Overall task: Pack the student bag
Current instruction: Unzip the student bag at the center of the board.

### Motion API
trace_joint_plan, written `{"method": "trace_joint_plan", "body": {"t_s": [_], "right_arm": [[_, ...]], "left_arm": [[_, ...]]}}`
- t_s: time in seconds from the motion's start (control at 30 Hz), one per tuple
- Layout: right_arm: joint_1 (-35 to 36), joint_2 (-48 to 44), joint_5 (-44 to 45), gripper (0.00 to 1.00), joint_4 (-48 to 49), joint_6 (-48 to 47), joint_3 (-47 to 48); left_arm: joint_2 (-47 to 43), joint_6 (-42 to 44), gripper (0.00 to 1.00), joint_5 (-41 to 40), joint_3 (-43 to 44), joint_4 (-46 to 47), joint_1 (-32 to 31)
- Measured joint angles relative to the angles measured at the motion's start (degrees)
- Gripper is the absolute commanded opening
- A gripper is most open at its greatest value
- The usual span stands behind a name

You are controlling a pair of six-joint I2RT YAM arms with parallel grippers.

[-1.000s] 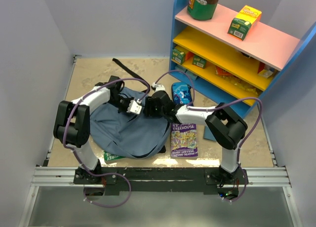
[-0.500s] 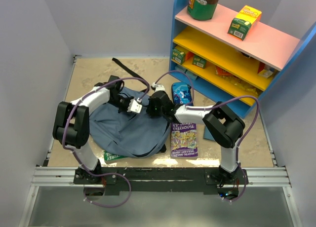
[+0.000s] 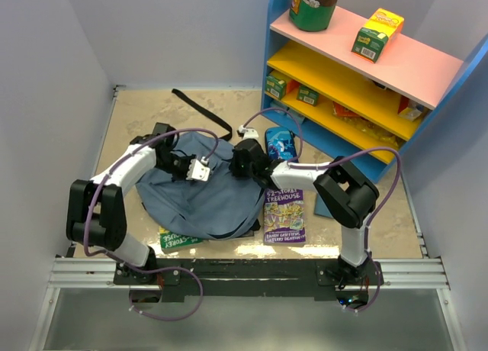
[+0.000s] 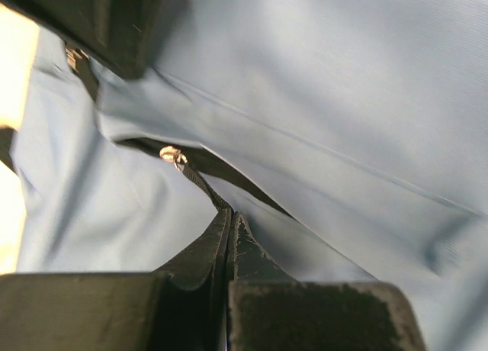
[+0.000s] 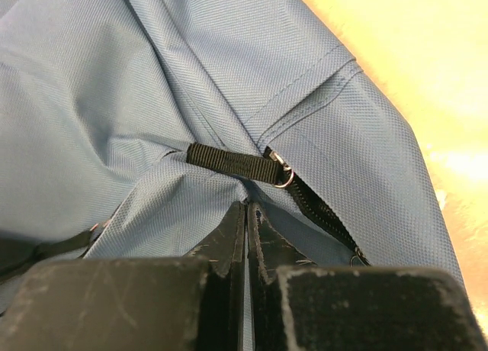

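Slate-blue fabric student bag: left-centre of table, toward its near edge. My left gripper: pinched tight on zipper pull. My right gripper: pinched tight on bag fabric just under black tab. Zipper line runs between my 2 grips, along the bag's far side.

Purple paperback flat near worktop's front edge; green book front left; dark-blue pencil case beside shelf unit with tin, yellow box.
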Motion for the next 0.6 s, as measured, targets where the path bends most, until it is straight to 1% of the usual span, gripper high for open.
{"method": "trace_joint_plan", "body": {"t_s": [0.27,0.6], "right_arm": [[-0.39,0.00,1.60,0.00,0.00,0.42,0.00],[-1.05,1.05,4.20,0.00,0.50,1.33,0.00]], "left_arm": [[-6.29,0.13,0.00,-1.22,-3.96,-2.38,1.62],[-14.62,0.81,0.00,-4.79,-7.82,-8.83,4.55]]}}
